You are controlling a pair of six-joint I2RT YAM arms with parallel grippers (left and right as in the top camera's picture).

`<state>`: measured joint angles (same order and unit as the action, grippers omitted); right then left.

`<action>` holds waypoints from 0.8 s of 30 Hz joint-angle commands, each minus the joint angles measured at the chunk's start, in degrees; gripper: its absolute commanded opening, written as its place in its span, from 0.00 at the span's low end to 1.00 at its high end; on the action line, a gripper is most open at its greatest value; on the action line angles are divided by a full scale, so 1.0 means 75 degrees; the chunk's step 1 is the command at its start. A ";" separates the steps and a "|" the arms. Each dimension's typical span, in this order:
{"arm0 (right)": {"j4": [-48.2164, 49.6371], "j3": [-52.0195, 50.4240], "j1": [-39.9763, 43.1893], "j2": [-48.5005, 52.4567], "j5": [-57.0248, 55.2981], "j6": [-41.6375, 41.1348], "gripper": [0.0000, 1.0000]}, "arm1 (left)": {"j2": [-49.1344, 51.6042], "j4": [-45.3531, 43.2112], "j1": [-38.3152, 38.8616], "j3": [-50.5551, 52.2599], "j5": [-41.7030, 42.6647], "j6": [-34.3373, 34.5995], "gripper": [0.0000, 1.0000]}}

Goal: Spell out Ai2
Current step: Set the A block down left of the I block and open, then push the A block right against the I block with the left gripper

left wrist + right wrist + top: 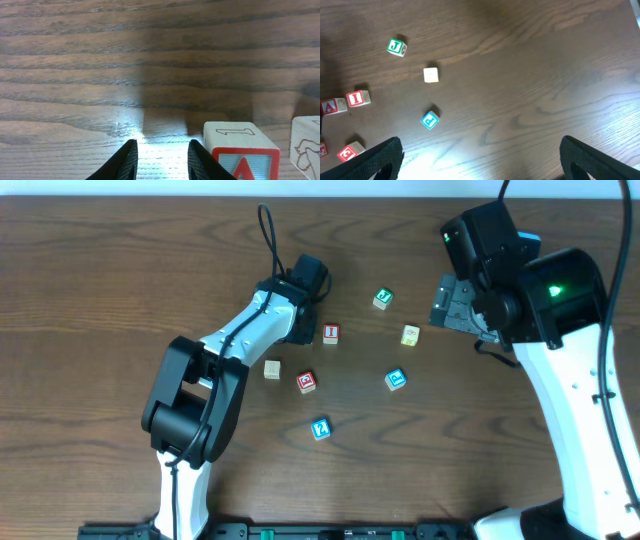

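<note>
— So where is the A block [241,155]?

— On the table [90,290], just outside the left gripper [162,150], to its right in the wrist view. The red-framed A faces the camera, with a "1" on the top face. The I block [331,334] stands just beside it, further right, with a narrow gap between them.

— Is that gripper holding anything?

— No. Its fingers stand apart with bare wood between them. The A block sits by the outer side of one finger; I cannot tell if they touch.

— And the other arm?

— The right gripper [480,150] hangs spread wide and empty, well apart from the pair. It is nearer the J block [396,47], the cream block [431,74] and a blue block [430,120].

— What does the next move turn on?

— My guess is that A and I are placed, so a 2 belongs on the I's far side, away from the A. I cannot read a 2 on any face. The left arm is nearer the red block [306,382] and the lower blue block [320,428]. Cubes have no long axis, so only squaring up matters.
</note>
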<state>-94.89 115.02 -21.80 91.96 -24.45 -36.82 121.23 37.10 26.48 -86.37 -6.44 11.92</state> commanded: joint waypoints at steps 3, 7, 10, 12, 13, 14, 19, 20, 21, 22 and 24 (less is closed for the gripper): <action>-0.0006 0.0067 0.0055 -0.0047 -0.0079 0.0058 0.99 | 0.0102 -0.0015 0.0017 -0.0131 0.0070 0.0128 0.34; -0.0006 0.0067 0.0055 -0.0047 -0.0079 0.0058 0.99 | 0.0102 -0.0038 0.0017 -0.0131 0.0277 0.0134 0.34; -0.0006 0.0067 0.0055 -0.0047 -0.0079 0.0061 0.99 | 0.0102 -0.0044 0.0017 -0.0131 0.0315 0.0192 0.35; -0.0006 0.0067 0.0052 -0.0047 -0.0079 0.0058 0.99 | 0.0102 -0.0041 0.0017 -0.0131 0.0356 0.0213 0.35; -0.0006 0.0067 0.0055 -0.0047 -0.0079 0.0061 0.99 | 0.0102 -0.0041 0.0017 -0.0131 0.0393 0.0216 0.35; -0.0006 0.0067 0.0055 -0.0047 -0.0079 0.0061 0.99 | 0.0102 -0.0044 0.0017 -0.0131 0.0425 0.0224 0.35; -0.0006 0.0067 0.0055 -0.0047 -0.0079 0.0061 0.99 | 0.0102 -0.0055 0.0017 -0.0131 0.0498 0.0361 0.35; -0.0006 0.0067 0.0055 -0.0047 -0.0079 0.0058 0.99 | 0.0102 -0.0070 0.0017 -0.0131 0.0498 0.0364 0.35; -0.0003 0.0067 0.0055 -0.0047 -0.0079 0.0058 0.99 | 0.0102 -0.0090 0.0017 -0.0131 0.0498 0.0388 0.35; -0.0003 0.0067 0.0055 -0.0047 -0.0079 0.0061 0.99 | 0.0102 -0.0105 0.0017 -0.0131 0.0516 0.0393 0.35; -0.0003 0.0067 0.0055 -0.0047 -0.0079 0.0058 0.99 | 0.0102 -0.0154 0.0017 -0.0131 0.0664 0.0411 0.35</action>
<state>-94.89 115.02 -21.80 91.96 -24.45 -36.82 121.23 36.07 26.48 -86.37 -2.81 13.96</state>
